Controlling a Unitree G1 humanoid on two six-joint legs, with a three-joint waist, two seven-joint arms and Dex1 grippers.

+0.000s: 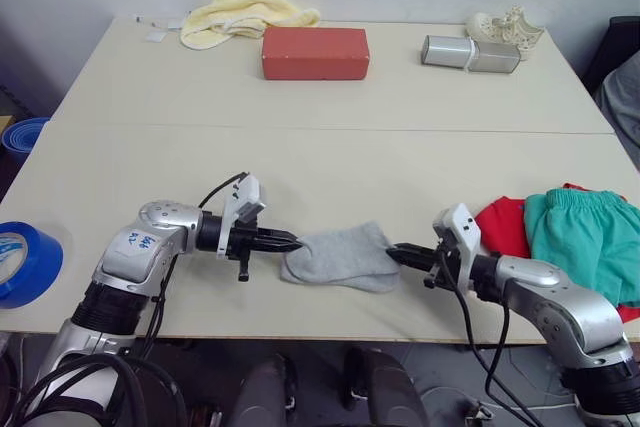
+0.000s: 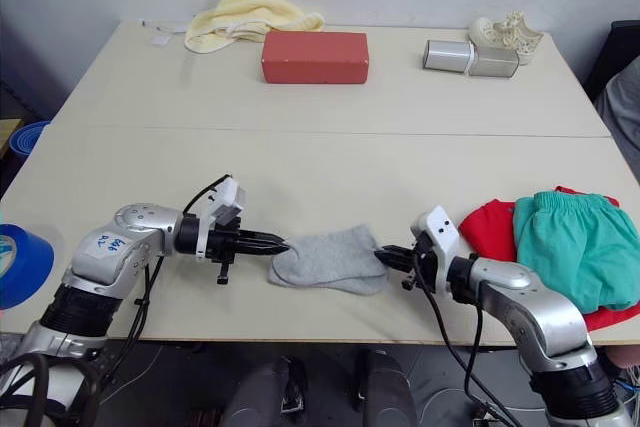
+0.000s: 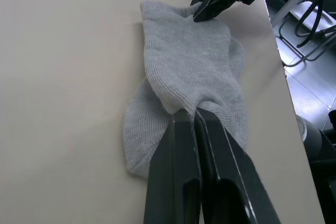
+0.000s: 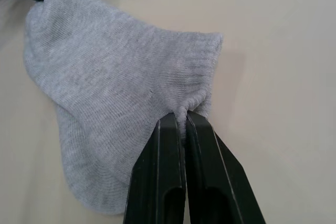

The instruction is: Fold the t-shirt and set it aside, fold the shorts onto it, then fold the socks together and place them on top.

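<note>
At the table's near edge I have the socks (image 1: 340, 257) pinched at opposite ends, left gripper (image 1: 288, 241) and right gripper (image 1: 396, 252) both clamped tight; folding them together is in hand, and the next move should carry one end over the other.

Soft ribbed grey knit socks (image 1: 340, 257); matt smooth table (image 1: 330, 107); glossy black plastic fingers (image 3: 184, 182); fluffy towel (image 1: 245, 12).

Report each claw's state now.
Left claw: shut on the socks.
Right claw: shut on the socks.
</note>
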